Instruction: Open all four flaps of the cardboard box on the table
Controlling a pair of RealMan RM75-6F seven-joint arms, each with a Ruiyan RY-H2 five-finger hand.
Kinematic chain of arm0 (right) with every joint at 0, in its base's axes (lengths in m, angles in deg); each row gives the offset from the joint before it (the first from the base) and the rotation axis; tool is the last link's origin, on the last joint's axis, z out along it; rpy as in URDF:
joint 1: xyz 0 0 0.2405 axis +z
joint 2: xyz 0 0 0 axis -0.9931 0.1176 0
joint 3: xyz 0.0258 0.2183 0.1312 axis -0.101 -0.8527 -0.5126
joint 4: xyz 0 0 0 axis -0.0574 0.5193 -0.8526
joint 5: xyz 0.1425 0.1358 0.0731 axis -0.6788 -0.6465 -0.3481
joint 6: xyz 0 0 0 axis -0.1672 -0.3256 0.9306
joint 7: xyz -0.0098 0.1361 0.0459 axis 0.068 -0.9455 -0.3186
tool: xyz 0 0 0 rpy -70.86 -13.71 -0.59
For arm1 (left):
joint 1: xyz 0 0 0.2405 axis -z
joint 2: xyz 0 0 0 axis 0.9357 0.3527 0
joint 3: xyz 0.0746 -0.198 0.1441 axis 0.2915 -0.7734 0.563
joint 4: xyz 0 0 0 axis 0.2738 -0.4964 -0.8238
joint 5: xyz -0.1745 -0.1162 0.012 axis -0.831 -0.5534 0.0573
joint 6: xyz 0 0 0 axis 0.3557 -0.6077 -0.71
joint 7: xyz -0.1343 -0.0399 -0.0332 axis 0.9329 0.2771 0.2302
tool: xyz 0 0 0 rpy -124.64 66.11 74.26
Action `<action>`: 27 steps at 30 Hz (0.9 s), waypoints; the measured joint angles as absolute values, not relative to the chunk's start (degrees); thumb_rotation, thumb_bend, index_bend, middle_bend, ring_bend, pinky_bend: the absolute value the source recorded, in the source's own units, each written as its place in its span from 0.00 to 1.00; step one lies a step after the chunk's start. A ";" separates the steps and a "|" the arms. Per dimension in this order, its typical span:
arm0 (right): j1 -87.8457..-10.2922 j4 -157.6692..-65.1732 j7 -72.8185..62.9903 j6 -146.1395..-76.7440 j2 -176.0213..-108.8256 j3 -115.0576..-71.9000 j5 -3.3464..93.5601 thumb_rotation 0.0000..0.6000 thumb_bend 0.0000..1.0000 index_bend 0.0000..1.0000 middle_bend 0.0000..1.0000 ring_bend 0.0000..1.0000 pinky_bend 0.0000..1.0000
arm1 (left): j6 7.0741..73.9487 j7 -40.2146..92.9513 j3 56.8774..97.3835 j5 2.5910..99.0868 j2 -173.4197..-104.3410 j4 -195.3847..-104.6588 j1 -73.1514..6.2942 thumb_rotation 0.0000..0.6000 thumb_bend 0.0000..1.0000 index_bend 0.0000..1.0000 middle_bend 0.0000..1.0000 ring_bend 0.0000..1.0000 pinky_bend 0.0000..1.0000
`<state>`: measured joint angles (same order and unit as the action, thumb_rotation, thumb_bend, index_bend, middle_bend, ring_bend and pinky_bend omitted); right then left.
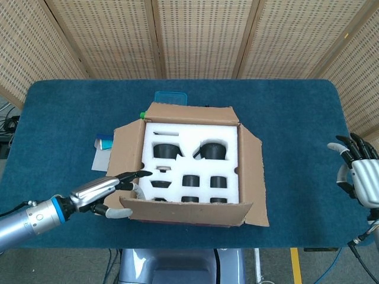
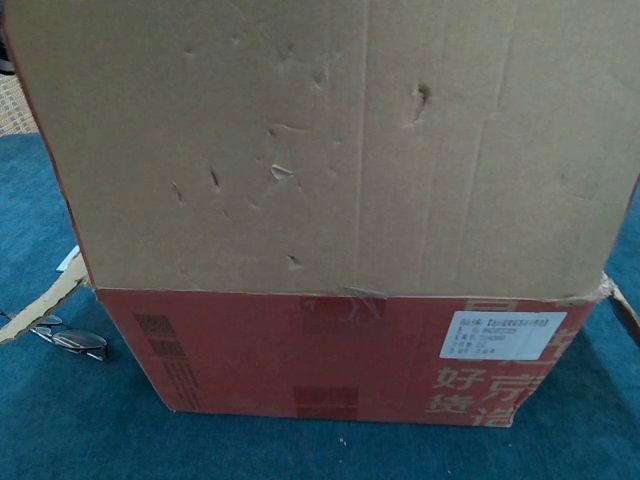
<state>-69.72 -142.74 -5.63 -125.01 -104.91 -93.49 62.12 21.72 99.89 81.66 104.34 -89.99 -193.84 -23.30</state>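
Observation:
The cardboard box [image 1: 190, 218] sits mid-table with red printed sides [image 2: 330, 350]. Its back flap [image 1: 189, 112], left flap [image 1: 127, 148] and right flap [image 1: 254, 174] are folded outward. The front flap [image 2: 330, 150] stands steeply, still tilted away from me, and fills the upper chest view. My left hand [image 1: 109, 194] holds that flap's left end, fingers [image 1: 131, 176] on the inner side and the thumb on the outer side. White foam [image 1: 190, 133] with several black parts [image 1: 166, 151] lies exposed inside. My right hand [image 1: 357, 171] hovers at the table's right edge, fingers apart, holding nothing.
A blue lid [image 1: 170, 96] and a green item [image 1: 142, 115] lie behind the box. A small blue-and-white object [image 1: 103, 142] on paper [image 1: 99, 158] lies to its left. Glasses [image 2: 65, 340] rest on the blue cloth [image 1: 296, 130] by the box's front left corner.

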 measured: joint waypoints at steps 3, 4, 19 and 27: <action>-69.73 -142.93 -5.51 -125.07 -104.89 -93.49 62.16 1.00 0.88 0.22 0.14 0.00 0.12 | 25.38 104.29 84.61 109.48 -88.84 -192.43 -21.75 0.20 0.16 0.38 0.00 0.00 0.00; -69.73 -142.98 -5.46 -125.08 -104.89 -93.48 62.18 1.00 0.88 0.22 0.14 0.00 0.12 | 26.46 105.57 85.76 111.17 -88.50 -191.96 -21.09 0.20 0.16 0.38 0.00 0.00 0.00; -70.26 -143.32 -5.55 -125.59 -104.66 -93.19 62.36 1.00 0.88 0.22 0.14 0.00 0.12 | 27.46 103.38 92.28 114.93 -88.42 -190.78 -16.73 0.20 0.16 0.38 0.00 0.00 0.00; -70.03 -142.28 -6.12 -125.12 -105.37 -93.16 62.15 1.00 0.88 0.22 0.14 0.00 0.12 | 27.26 90.73 90.71 107.15 -89.37 -191.17 -19.62 0.32 0.21 0.37 0.00 0.00 0.00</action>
<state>-70.03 -142.28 -6.12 -125.12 -105.37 -93.16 62.15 27.26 90.73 90.71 107.15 -89.37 -191.17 -19.62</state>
